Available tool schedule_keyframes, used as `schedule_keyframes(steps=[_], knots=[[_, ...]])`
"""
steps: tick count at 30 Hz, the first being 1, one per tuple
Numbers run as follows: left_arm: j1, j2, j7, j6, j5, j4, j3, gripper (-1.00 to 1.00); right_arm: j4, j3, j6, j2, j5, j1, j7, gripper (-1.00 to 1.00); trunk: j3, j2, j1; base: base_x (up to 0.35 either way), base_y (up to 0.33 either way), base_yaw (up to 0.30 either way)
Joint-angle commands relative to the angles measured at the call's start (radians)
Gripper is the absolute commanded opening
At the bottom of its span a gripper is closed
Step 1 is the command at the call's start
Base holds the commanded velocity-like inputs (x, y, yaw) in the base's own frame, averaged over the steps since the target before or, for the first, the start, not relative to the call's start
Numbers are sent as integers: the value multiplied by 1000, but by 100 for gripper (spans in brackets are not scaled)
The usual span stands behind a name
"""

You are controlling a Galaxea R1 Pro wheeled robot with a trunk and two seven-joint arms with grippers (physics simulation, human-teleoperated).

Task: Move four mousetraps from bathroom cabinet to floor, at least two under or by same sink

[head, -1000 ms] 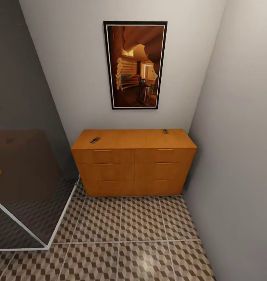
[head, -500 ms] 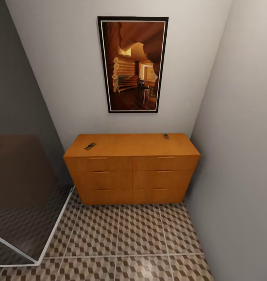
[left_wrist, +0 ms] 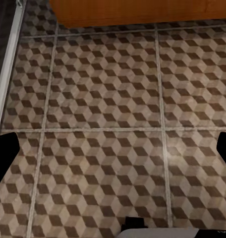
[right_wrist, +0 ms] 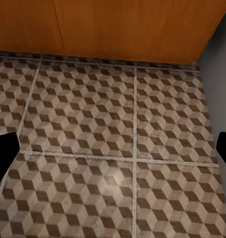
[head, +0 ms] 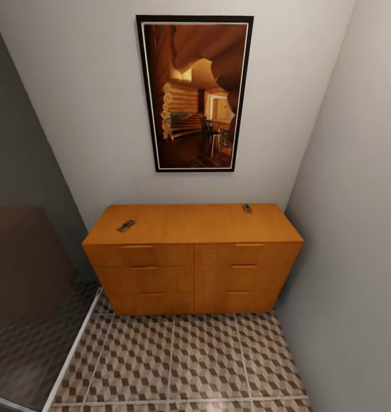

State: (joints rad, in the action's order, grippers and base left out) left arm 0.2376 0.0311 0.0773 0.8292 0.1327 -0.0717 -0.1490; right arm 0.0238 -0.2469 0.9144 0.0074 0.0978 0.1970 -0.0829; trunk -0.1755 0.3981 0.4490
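**Two mousetraps on the cabinet top, end effectors low over the tiles**

The cabinet stands against the back wall under a framed picture. Two mousetraps lie on its flat top: one mousetrap near the left front edge, the other mousetrap near the right rear corner, well apart. The bathroom floor spreads before it. Both wrist views look down at these tiles with the cabinet's base ahead. The left end effector and the right end effector each show dark fingertips at opposite picture edges, spread wide and holding nothing, well below and short of the mousetraps.
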Motion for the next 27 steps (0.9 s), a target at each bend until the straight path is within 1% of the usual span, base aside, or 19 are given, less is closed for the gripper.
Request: schedule_keyframes(steps=[1, 8, 27], knots=[[2, 0, 2, 5, 7, -4, -9, 100, -1, -9, 3, 0, 10, 1, -3, 100, -2, 2, 1, 230, 0, 0], [2, 0, 2, 5, 7, -4, -9, 100, -1, -9, 3, 0, 10, 1, -3, 100, -2, 2, 1, 100, 0, 0], [2, 0, 2, 5, 7, -4, -9, 100, -1, -9, 2, 0, 10, 1, -3, 100, -2, 2, 1, 6, 0, 0]])
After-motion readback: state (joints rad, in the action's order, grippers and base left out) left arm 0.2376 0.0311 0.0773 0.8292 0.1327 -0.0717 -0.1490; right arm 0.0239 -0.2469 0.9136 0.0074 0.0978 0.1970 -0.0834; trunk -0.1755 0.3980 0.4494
